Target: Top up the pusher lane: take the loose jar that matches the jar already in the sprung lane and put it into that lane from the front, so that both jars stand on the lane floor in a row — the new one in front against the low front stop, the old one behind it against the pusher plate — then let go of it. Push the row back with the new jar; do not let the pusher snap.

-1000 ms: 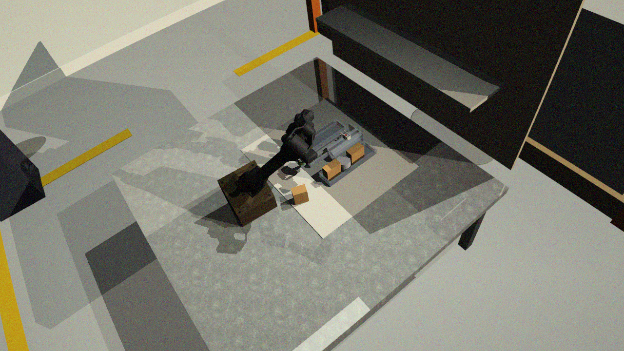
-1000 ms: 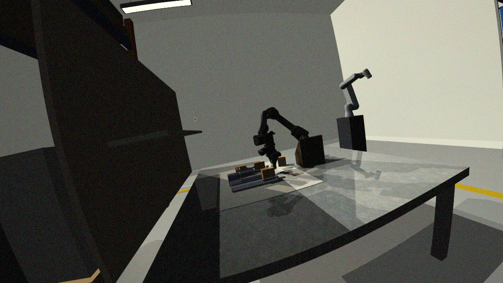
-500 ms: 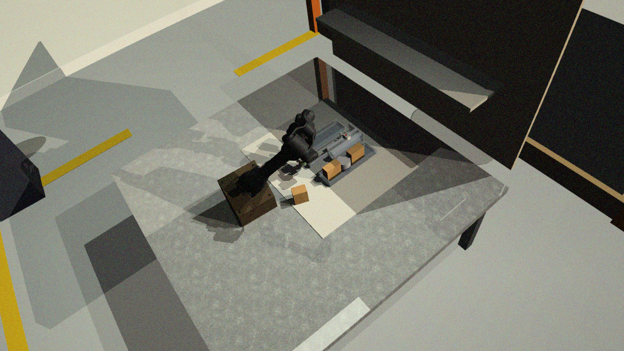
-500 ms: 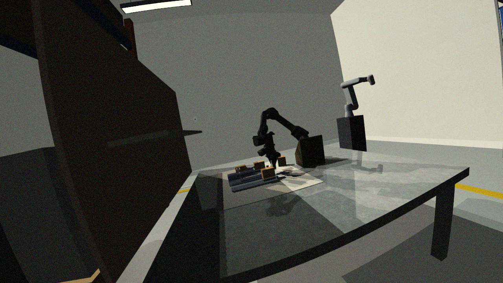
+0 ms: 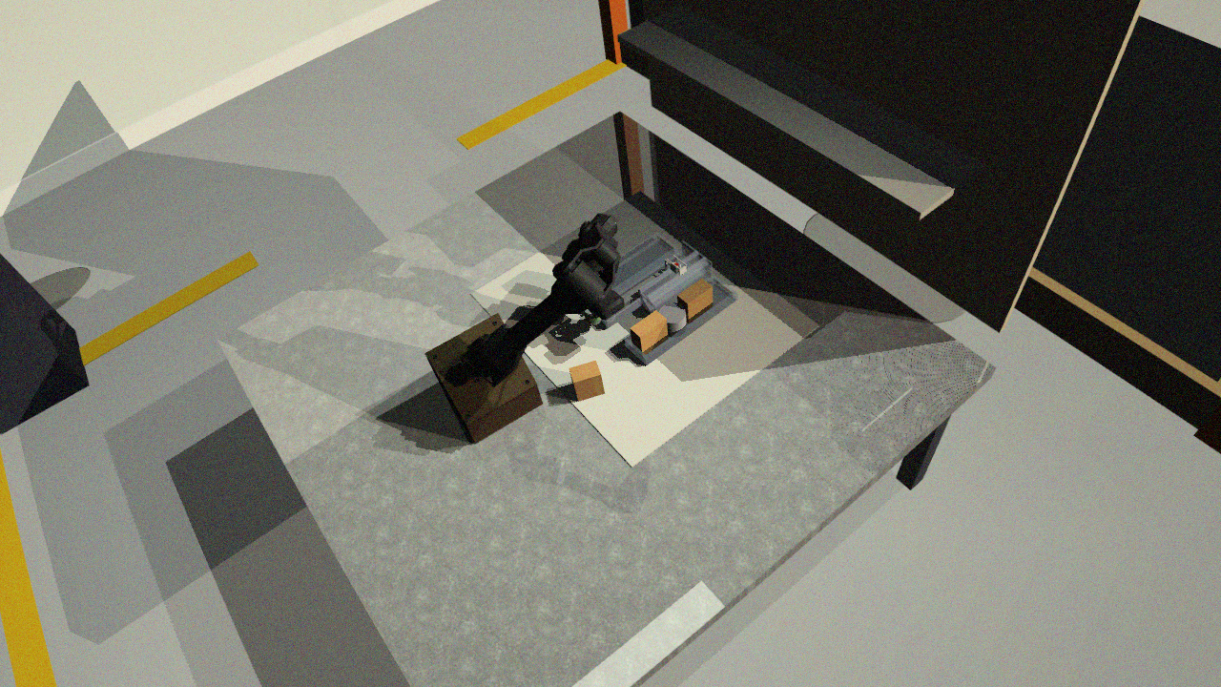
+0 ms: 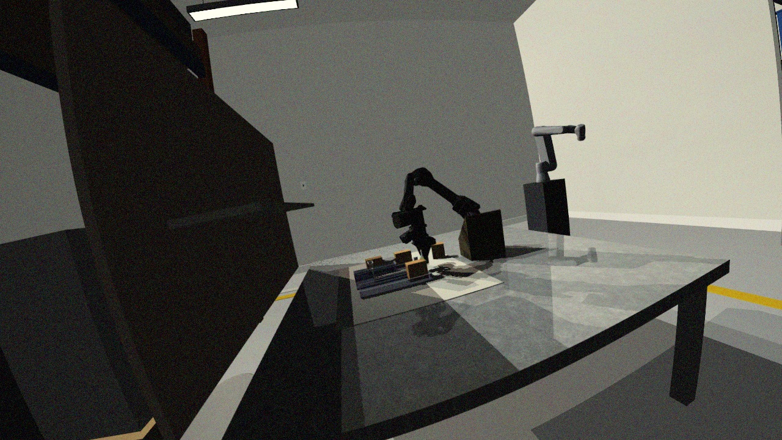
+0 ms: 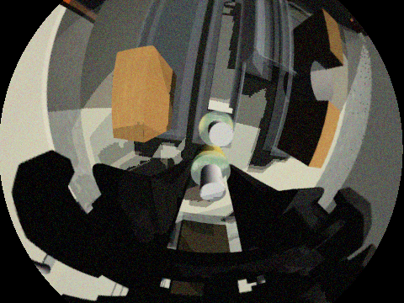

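My gripper (image 5: 597, 319) (image 6: 425, 257) (image 7: 209, 165) is shut on a pale green jar (image 7: 211, 162) with a yellow band and a grey-white cap. The held jar is upright or nearly so, at the front end of the sprung lane (image 7: 239, 98). A similar jar (image 7: 220, 131) with a white cap stands in the lane just behind it. Their rims look close together in the wrist view; whether they touch is unclear. The white pusher plate (image 7: 220, 106) is right behind the lane jar. The front stop and the held jar's base are hidden.
An orange block (image 7: 140, 94) stands left of the lane. Right of it, a dark tray carries two orange blocks (image 5: 649, 331) (image 5: 695, 300) with a grey cylinder (image 5: 675, 319) (image 7: 323, 82) between them. Another orange block (image 5: 586, 381) (image 6: 437, 251) is near the arm's base.
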### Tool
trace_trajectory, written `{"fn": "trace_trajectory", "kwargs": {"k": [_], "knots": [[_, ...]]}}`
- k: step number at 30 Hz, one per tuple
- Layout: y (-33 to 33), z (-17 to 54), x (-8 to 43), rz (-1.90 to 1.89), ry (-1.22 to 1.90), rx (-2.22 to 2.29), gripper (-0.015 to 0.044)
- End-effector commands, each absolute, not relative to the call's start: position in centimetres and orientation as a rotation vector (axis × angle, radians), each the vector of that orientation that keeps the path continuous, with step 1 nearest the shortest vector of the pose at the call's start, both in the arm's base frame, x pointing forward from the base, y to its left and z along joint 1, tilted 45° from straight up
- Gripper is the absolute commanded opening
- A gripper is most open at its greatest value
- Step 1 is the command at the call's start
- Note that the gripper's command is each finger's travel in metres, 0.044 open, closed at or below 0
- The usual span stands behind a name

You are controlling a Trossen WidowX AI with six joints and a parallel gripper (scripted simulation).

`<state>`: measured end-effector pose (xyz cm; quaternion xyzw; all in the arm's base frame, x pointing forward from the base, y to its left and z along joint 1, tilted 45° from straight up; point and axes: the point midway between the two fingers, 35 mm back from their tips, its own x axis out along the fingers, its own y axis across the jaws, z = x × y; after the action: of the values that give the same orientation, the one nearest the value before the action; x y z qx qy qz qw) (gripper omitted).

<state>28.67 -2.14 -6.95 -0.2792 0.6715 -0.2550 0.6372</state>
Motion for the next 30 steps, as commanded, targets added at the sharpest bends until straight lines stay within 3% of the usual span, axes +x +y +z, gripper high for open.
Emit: {"fn": "trace_trajectory", "kwargs": {"k": [1,30], "knots": [[-2.1,-6.8,29.4,-0.582,1.518,-0.639,0.0000],[-2.1,-6.8,30.6,-0.582,1.518,-0.639,0.0000]]}}
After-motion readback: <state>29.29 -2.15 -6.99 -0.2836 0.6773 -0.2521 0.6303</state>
